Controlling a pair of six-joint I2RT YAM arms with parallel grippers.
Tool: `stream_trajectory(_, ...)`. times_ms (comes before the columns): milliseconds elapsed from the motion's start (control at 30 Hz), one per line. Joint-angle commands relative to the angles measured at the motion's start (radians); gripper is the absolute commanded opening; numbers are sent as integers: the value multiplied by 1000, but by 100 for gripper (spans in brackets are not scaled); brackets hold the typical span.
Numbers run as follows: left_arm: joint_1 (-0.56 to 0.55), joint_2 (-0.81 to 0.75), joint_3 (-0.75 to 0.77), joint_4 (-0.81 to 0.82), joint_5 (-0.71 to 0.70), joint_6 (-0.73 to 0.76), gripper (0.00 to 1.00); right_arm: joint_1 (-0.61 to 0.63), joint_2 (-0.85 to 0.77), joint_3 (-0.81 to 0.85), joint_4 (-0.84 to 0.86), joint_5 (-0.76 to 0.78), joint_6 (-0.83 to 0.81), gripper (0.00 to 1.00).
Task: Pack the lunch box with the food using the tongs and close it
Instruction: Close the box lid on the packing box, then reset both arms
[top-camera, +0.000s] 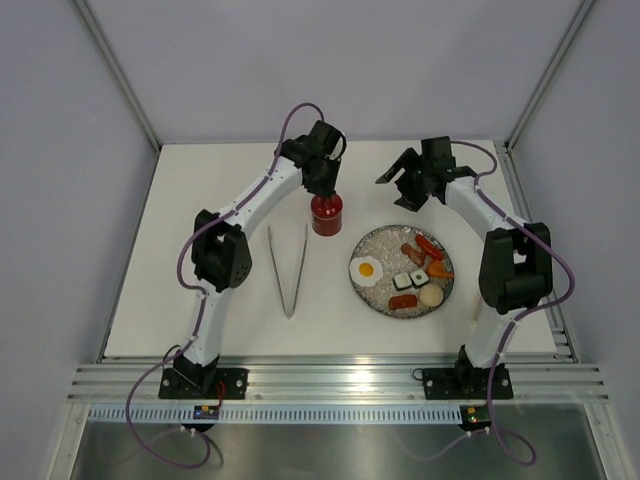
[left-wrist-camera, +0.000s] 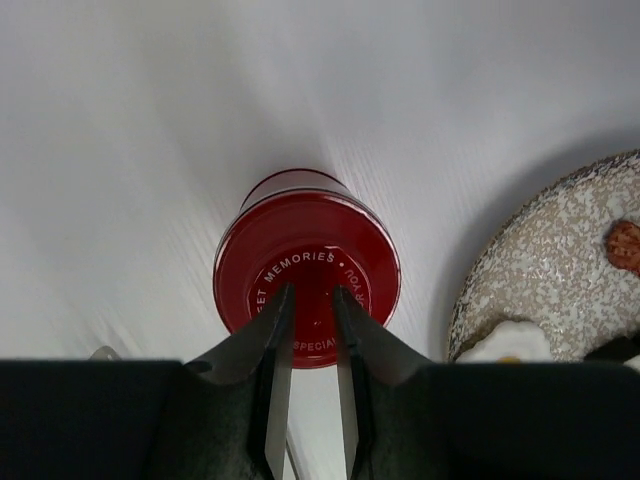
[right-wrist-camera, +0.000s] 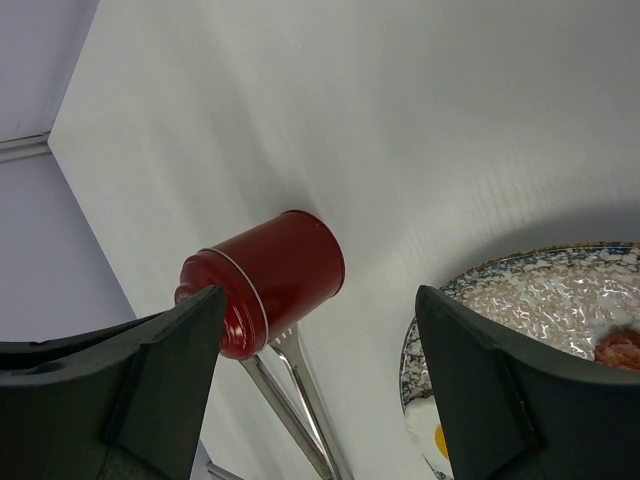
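Note:
The red lunch box stands upright with its lid on, left of the speckled plate. My left gripper hangs directly over the lid, its jaws a narrow gap apart with only the lid's top showing between them. The tongs lie flat on the table, left of the lunch box and nearer me. On the plate sit the food pieces: fried egg, sausages, sushi, carrot and bun. Back right, my right gripper hovers open and empty, looking at the lunch box and the tongs.
The plate's rim lies close to the right of the lunch box. Grey walls enclose the white table at the back and sides. An aluminium rail with both arm bases runs along the near edge.

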Motion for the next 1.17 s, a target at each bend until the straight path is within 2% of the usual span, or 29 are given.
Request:
stream_trajectory(0,-6,-9,63,-62,-14,1,24,0,-91,5,-18,40,-40,85)
stream_trajectory(133,-21,-188,51,-50,-74,25,26,-4,-151,2,-19,-21,-65,85)
stream_trajectory(300,-21,-498,-113,40,-110,19,35,-4,-272,-21,-105,98,-161,88)
stream_trajectory(400,-21,-627,-281,101,-129,10,49,-3,-344,-31,-208,152,-255,92)
stream_trajectory(433,-21,-724,-333,121,-138,8,60,-3,-365,-35,-243,207,-278,93)
stream_trajectory(467,-21,-777,-449,143,-149,5,65,-3,-388,-44,-301,247,-299,95)
stream_trajectory(533,-19,-932,-566,193,-195,-5,79,-1,-482,-90,-350,362,-358,99)
stream_trajectory(567,-21,-981,-685,207,-213,-16,91,-3,-550,-112,-387,405,-369,99)
stream_trajectory(633,-21,-1114,-807,244,-261,-39,97,-3,-621,-178,-425,486,-413,100)
stream_trajectory(700,-21,-1193,-980,264,-285,-59,99,-3,-723,-242,-453,555,-442,99)
stream_trajectory(900,-19,-1467,-1252,250,-299,-186,99,-1,-977,-340,-536,620,-384,99)
stream_trajectory(1000,-19,-1544,-1277,224,-290,-220,99,-3,-1034,-354,-580,655,-337,99)
stream_trajectory(1133,-19,-1561,-1233,172,-307,-232,99,-3,-1068,-376,-605,643,-318,100)
